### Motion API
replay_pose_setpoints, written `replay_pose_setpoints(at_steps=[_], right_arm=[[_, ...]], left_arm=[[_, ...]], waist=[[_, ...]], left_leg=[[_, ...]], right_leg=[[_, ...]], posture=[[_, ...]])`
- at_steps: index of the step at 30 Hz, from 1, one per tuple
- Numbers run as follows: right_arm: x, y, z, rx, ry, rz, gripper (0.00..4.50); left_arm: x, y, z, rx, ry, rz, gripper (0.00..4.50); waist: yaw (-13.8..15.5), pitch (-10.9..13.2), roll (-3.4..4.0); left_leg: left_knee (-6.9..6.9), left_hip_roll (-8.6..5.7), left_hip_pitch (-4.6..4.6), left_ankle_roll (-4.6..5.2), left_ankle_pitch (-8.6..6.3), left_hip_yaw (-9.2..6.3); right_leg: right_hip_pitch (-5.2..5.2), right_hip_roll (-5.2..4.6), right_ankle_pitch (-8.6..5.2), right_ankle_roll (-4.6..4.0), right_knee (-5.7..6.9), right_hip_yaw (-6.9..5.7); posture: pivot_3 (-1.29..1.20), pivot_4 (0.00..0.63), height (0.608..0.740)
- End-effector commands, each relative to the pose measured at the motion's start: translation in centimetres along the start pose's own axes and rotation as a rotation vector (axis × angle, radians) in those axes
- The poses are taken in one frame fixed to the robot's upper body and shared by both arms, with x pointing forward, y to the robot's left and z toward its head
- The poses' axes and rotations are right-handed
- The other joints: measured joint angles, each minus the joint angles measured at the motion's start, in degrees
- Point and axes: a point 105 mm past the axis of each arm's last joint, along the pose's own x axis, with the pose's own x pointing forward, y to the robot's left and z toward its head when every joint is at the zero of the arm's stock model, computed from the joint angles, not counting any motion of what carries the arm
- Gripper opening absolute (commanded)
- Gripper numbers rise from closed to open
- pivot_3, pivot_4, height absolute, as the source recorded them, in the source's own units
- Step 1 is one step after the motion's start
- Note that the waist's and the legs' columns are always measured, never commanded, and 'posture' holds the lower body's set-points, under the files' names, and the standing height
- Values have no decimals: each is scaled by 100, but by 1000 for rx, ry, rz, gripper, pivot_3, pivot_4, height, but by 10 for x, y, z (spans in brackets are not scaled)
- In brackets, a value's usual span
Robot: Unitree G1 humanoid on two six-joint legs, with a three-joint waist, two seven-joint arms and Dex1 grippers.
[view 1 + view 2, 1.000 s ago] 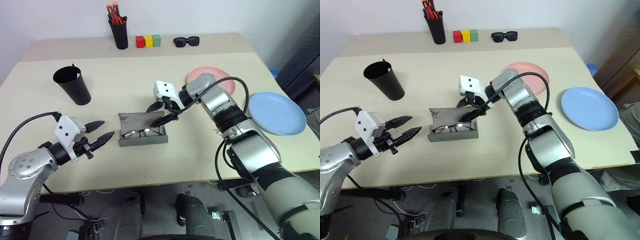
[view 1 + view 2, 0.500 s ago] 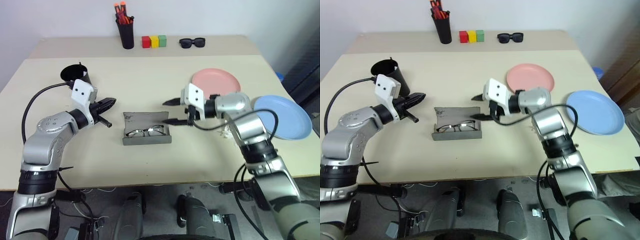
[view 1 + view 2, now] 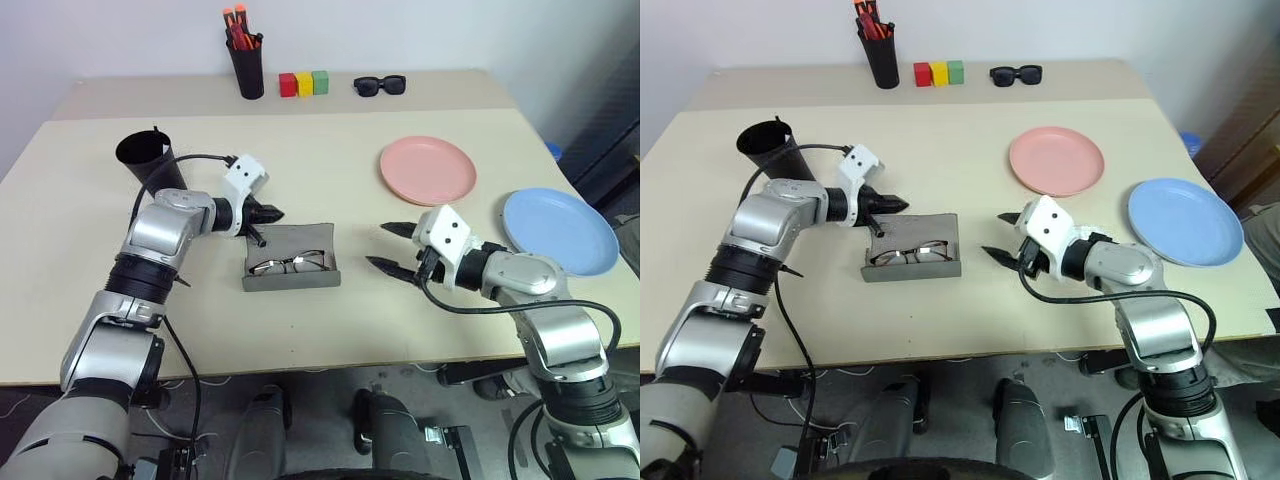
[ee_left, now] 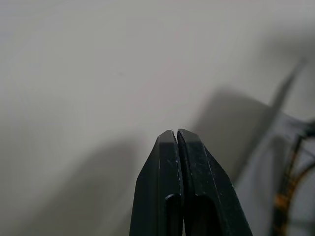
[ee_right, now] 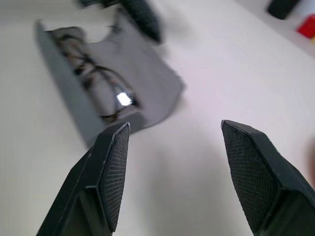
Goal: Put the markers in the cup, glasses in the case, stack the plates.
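The glasses (image 3: 290, 265) already lie inside the open grey case (image 3: 291, 270) in the middle of the bench (image 3: 330, 330), so the step in hand looks like shutting the lid. The left gripper (image 3: 262, 222) is pressed closed on nothing, its tip at the back left corner of the case where the lid lies folded back; whether it actually touches the lid cannot be told. The right gripper (image 3: 393, 248) hangs with its fingers apart and empty, to the right of the case and clear of it. The next move probably calls for getting the closed tip under or behind the lid and tipping it forward over the glasses, perhaps with the other gripper steadying the case so it does not slide. The pink plate (image 3: 428, 169) and the blue plate (image 3: 556, 230) lie apart on the right, not yet stacked. The black cup (image 3: 145, 165) stands at the left; something thin rises at its rim, but the markers stand in the other black cup at the back.
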Motion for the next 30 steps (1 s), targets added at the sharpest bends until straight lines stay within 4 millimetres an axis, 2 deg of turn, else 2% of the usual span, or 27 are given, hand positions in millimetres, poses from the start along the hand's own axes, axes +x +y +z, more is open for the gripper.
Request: replay_pose_setpoints(at_steps=[1, 6, 9, 16, 20, 22, 26, 30], right_arm=[[-7, -16, 9, -23, -30, -64, 3010], [-5, -29, 7, -7, -37, -100, 3010], [-2, -45, 2, -2, -19, -147, 3010], [10, -79, -16, -56, 85, -246, 3010], [22, -111, -34, -245, 234, -312, 3010], [26, -121, -43, -309, 287, -317, 3010], [34, -138, -57, -362, 365, -330, 3010], [38, -142, -68, -366, 410, -306, 3010]], left_arm=[[-11, -12, 0, 50, 7, -72, 26], [-28, -28, -8, 87, 2, -135, 26], [-41, -40, -20, 141, 21, -157, 26], [-49, -54, -34, 254, -29, -154, 26], [-57, -39, -5, 258, -260, -1, 26], [-64, -40, 7, 251, -344, 9, 26], [-81, -54, 19, 265, -448, -27, 26], [-92, -75, 17, 243, -479, -97, 26]], waist=[[-10, 0, 0], [-13, 0, 1], [-38, 0, 1], [5, 0, 2], [-3, 2, 2], [-18, 2, 2], [-75, 2, 2], [-152, 2, 2]], left_leg=[[0, 0, 0, 0, 0, 0], [0, 1, 2, 1, 0, -2], [-1, 1, 3, 1, 0, -1], [0, 1, 0, 0, 0, 0], [2, -1, -1, 1, 0, 2], [3, -1, -4, 2, 1, 1], [-4, -2, -2, 4, 3, 2], [-3, -3, -2, 4, 3, 1]], right_leg=[[0, 0, 0, 0, 0, 0], [1, 0, 1, -3, 0, 0], [1, 0, 0, -3, 0, 1], [2, -2, 0, -3, -5, 1], [-1, -2, 0, -1, -6, 2], [-1, -2, 0, -1, -5, 1], [-1, -1, 11, 9, -3, 2], [2, -1, 13, 16, -3, 2]], posture=[[0, 150, 740], [0, 150, 740], [0, 150, 740], [0, 150, 740], [0, 150, 740], [0, 150, 740], [0, 150, 740], [0, 150, 740]])
